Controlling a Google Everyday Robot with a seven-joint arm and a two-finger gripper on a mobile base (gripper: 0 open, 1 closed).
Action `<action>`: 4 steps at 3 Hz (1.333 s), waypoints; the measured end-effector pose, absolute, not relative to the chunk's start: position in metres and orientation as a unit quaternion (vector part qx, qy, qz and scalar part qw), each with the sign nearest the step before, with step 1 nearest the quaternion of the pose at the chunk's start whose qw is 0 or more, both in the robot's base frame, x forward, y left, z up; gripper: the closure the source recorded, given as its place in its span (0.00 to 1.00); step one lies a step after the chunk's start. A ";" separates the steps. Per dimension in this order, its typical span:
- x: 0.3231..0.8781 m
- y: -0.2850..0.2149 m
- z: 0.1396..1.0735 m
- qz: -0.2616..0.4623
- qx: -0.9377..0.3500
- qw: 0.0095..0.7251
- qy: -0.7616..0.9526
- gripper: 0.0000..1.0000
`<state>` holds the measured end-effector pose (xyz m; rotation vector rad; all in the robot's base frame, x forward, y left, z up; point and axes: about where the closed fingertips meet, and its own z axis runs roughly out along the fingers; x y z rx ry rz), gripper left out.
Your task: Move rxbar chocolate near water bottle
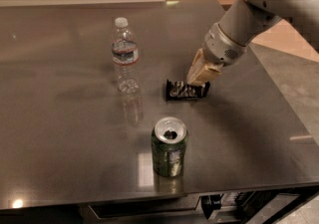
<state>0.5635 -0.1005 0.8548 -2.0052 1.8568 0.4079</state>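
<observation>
The rxbar chocolate is a small black shiny bar lying low at the table's middle right. My gripper comes down from the upper right, and its tan fingers are shut on the bar's right end. The water bottle is clear with a white cap and stands upright to the left of the bar, about a bar's length away. I cannot tell whether the bar rests on the table or hangs just above it.
A green soda can with an open top stands upright near the front edge, below the bar. The dark table ends close in front of the can and at the right, past my arm.
</observation>
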 end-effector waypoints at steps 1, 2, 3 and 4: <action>0.573 -0.080 0.858 0.151 -0.719 0.195 0.650 1.00; 0.583 -0.064 0.859 0.161 -0.728 0.193 0.638 1.00; 0.593 -0.054 0.860 0.168 -0.730 0.190 0.635 0.82; 0.599 -0.048 0.863 0.169 -0.730 0.193 0.634 0.59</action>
